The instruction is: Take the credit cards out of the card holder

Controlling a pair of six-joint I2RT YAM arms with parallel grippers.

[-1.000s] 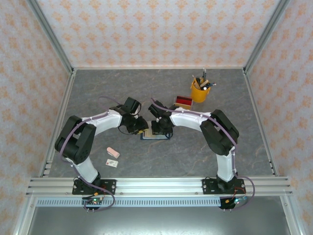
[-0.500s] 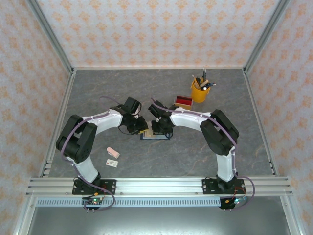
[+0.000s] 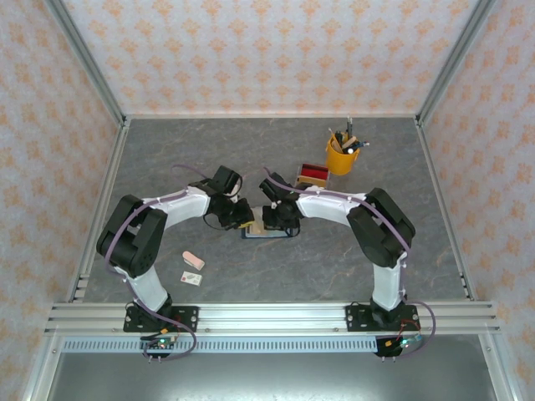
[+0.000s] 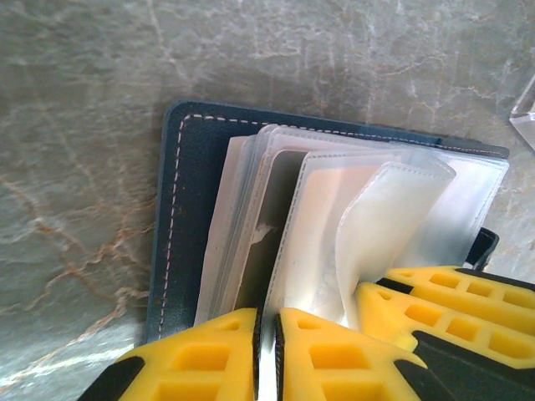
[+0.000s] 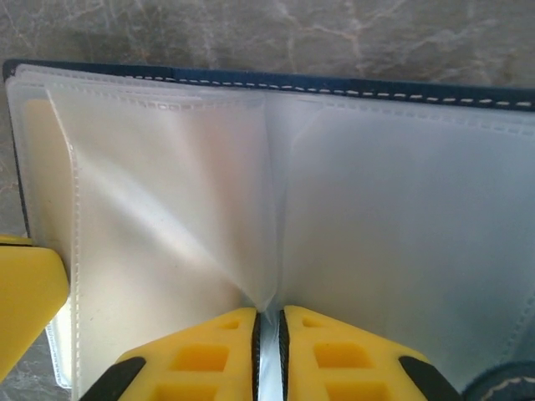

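Two small items lie nearest the arm bases on the grey marbled table (image 3: 334, 267): a white card (image 3: 192, 278) and, just beyond it, a pink block (image 3: 193, 260). At mid-table the open card holder (image 3: 269, 233) lies flat, navy cover down, its clear pocket leaves (image 4: 393, 209) fanned upward. The left gripper (image 4: 266, 322) is clamped on the edge of one leaf; the right gripper (image 5: 267, 317) pinches another leaf at its fold, the two meeting over the holder. A tan tint behind the left-hand pocket in the right wrist view is possibly one of the credit cards (image 5: 38, 159), inside its pocket. Farther back stand a clear tray (image 3: 313, 174) with a red part and a yellow cup (image 3: 341, 157) of pens.
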